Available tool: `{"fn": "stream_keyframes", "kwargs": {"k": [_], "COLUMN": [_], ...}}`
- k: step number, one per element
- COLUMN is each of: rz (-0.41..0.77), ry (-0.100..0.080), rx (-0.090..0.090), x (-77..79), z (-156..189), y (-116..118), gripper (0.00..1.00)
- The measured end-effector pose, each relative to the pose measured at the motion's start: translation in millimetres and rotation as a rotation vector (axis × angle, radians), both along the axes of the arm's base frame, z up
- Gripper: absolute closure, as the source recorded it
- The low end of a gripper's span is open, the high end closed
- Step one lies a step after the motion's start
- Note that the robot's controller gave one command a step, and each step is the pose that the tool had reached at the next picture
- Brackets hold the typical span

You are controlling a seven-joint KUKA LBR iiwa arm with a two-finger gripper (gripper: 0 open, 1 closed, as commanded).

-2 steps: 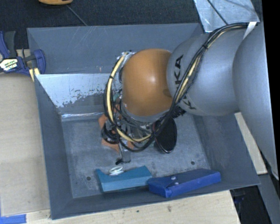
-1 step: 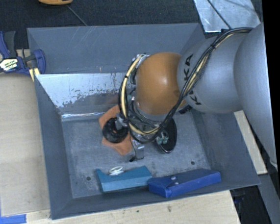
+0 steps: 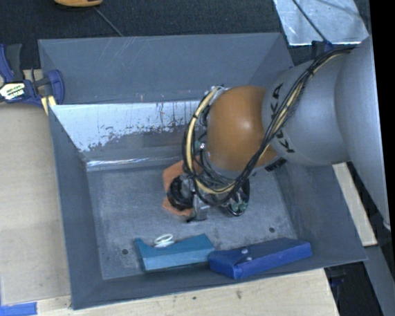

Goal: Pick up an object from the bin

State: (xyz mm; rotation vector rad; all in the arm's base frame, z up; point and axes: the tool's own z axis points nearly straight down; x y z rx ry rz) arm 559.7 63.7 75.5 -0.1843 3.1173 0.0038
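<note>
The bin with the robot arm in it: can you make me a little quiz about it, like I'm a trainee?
1. Pick one: what colour is the thing lying right by the gripper, mid-bin? A green, B orange, C pink.
2. True or false: the dark blue block lies at the top of the camera view, by the back wall.
3. Fill the gap: the small white thing rests on a flat block that is ____ blue.

Key
1. B: it is the orange thing.
2. False: it lies at the bottom of the view, at the bin's front edge.
3. Light.
</note>
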Motion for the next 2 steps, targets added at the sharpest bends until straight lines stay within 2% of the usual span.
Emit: {"fn": "stream_keyframes", "kwargs": {"k": [1,2], "rz": [0.000,-0.079], "ry": [0.000,0.019], "rx": [0.000,-0.002], "x": [0.0,-14.9], "z": [0,197], "y": [0,-5], "gripper": [1.00,1.00]}}
